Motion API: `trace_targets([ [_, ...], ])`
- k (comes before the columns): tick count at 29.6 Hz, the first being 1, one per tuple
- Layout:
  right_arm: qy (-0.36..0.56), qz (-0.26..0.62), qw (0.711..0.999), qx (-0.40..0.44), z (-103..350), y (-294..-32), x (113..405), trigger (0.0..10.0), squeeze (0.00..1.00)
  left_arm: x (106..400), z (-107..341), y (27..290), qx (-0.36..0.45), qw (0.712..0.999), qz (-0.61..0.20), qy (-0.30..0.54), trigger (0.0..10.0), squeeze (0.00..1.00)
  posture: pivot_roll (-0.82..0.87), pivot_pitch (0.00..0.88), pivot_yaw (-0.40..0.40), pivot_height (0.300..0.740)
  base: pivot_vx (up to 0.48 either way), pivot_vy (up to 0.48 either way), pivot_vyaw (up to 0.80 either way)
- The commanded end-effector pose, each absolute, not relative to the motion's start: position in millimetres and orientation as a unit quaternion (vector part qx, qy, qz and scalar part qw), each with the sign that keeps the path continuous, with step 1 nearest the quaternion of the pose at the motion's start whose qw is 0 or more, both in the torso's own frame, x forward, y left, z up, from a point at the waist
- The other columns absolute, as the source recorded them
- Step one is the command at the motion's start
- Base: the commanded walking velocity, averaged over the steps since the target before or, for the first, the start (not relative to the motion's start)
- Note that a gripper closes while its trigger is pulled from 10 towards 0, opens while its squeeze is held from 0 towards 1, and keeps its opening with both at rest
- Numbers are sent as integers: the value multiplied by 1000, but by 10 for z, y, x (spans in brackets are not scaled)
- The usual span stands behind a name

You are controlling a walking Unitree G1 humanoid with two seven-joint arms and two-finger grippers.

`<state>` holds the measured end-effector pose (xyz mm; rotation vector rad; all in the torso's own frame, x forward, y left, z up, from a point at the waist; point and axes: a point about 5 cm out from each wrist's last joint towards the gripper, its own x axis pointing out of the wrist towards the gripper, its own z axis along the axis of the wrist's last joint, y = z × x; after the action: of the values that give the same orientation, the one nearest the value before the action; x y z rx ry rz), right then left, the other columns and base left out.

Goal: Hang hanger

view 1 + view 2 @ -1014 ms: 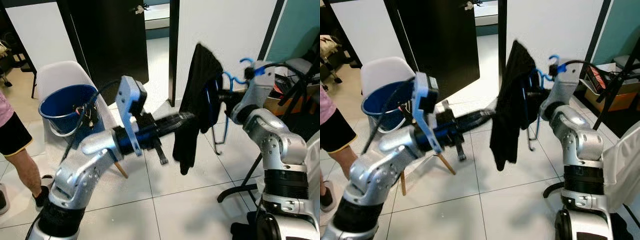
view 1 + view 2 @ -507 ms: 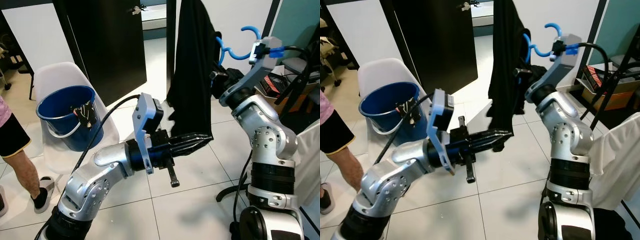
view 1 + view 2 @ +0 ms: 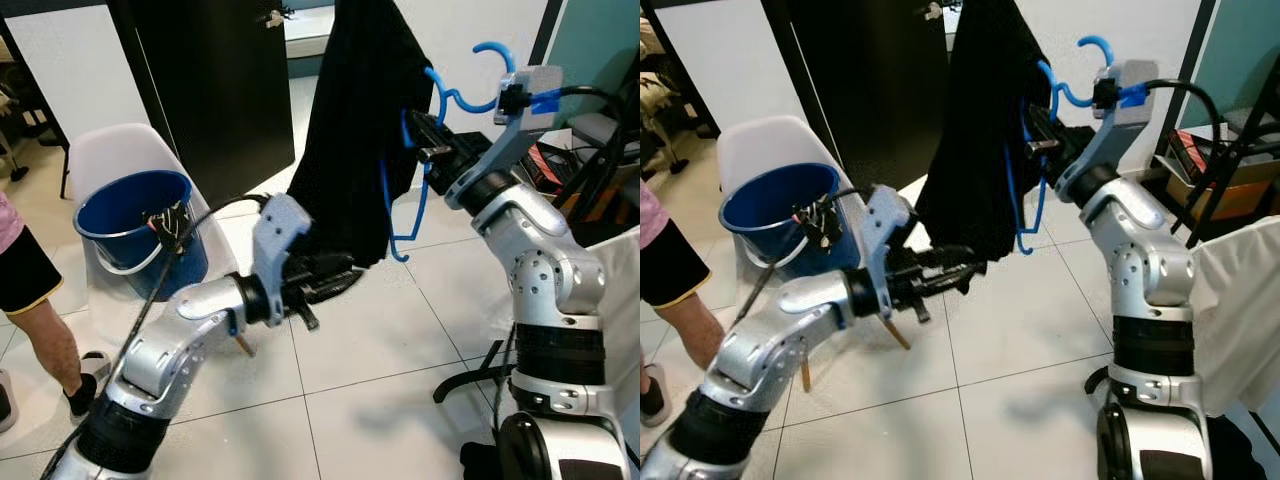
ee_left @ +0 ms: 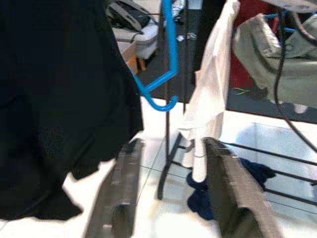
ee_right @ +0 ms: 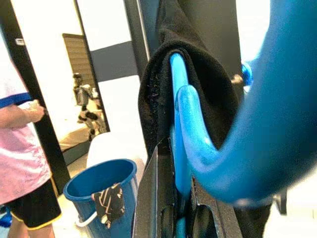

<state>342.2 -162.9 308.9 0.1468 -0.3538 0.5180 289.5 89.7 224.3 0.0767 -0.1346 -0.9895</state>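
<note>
Both eye views look forward and down from the head, sharing the black garment (image 3: 355, 130), blue bucket (image 3: 135, 225) and tiled floor (image 3: 380, 350). The left wrist view looks along its claw (image 4: 173, 188) past the garment's hem, toward a drying rack (image 4: 171, 129). The right wrist view sits very close behind the blue hanger (image 5: 181, 124), facing the bucket.

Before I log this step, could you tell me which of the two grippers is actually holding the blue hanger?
The right gripper, raised high, clamps the blue hanger carrying the black garment; the left gripper is open, lower.

Bucket (image 3: 135, 225) on chair (image 3: 105, 150), left of hanging garment (image 3: 355, 130).
</note>
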Motion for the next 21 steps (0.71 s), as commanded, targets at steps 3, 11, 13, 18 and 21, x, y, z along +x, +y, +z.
trace_targets([
  [3, -211, 275, 936, 57, 3203, -1625, 3364, 10000, 0, 2812, 2351, 968, 36, 861, -500, -83, 10000, 1000, -84, 0, 42, 740, 0, 0, 0],
  [11, -219, 325, 920, 28, 3214, -1677, 3264, 10000, 0, 2696, 2698, 1068, -12, 838, -521, -163, 10000, 1000, -75, 0, 38, 740, 0, 0, 0],
  [13, -208, 346, 915, 9, 3164, -1700, 3221, 10000, 0, 2839, 2806, 1142, -29, 869, -455, -193, 10000, 1000, -74, 0, 36, 740, 0, 0, 0],
  [18, -185, 373, 909, -18, 3066, -1789, 3141, 10000, 0, 3148, 2909, 1371, -39, 933, -268, -235, 10000, 0, -78, 0, 38, 740, 0, 0, 0],
  [21, -182, 376, 909, -20, 3056, -1880, 3099, 10000, 0, 3222, 2880, 1498, -33, 952, -175, -248, 10000, 0, -86, 0, 43, 740, 0, 0, 0],
])
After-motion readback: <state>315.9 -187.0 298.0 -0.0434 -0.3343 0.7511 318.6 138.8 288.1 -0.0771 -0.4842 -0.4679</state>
